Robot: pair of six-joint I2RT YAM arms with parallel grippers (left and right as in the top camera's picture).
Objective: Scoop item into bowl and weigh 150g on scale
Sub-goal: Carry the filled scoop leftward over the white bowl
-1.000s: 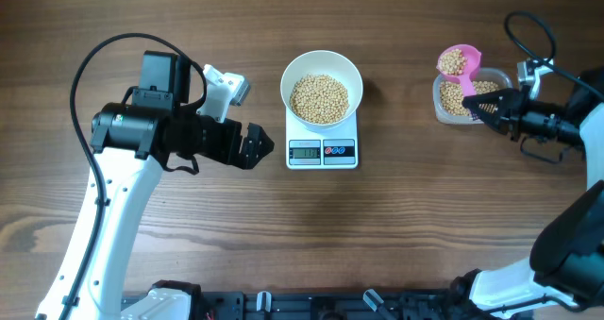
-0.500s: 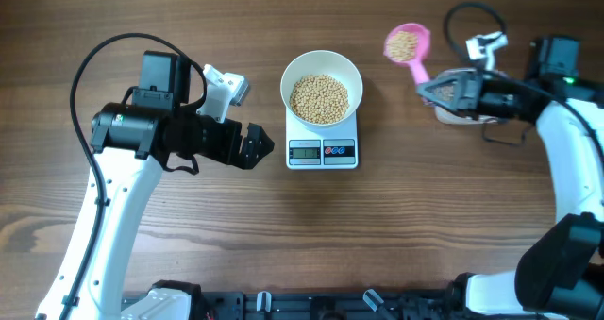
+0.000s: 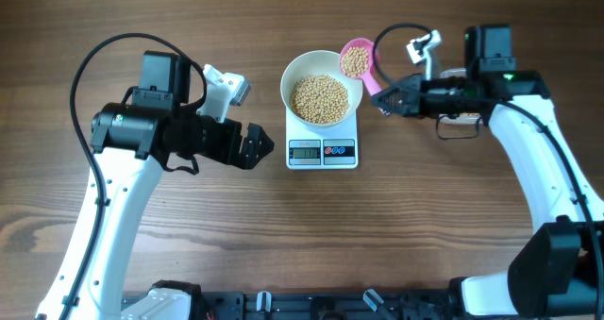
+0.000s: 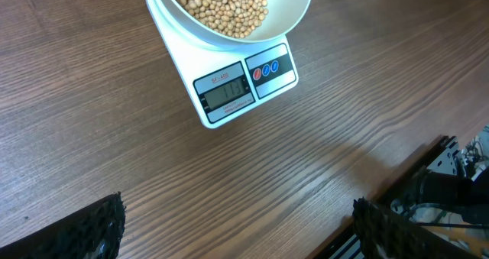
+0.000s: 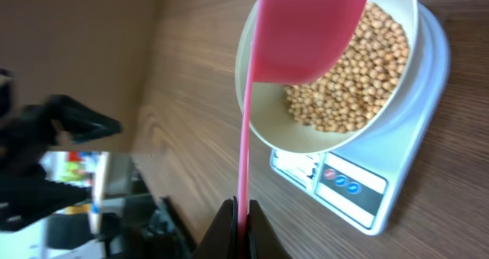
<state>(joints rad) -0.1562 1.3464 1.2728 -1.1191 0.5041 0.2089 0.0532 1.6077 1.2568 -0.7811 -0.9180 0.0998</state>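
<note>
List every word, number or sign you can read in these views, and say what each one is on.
Nothing reads for certain.
Scale display: dark digits, too faint to read.
Small print above the display: too small to read.
Three round buttons: signs blurred.
Bowl and pink scoop: no text.

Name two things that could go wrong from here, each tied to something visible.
1. The loaded pink scoop hangs over the rim of the bowl; tipped carelessly, beans may spill onto the table.
2. The bowl, already holding many beans, overhangs the scale; a whole scoopful might overshoot, or a knock shift it.
</note>
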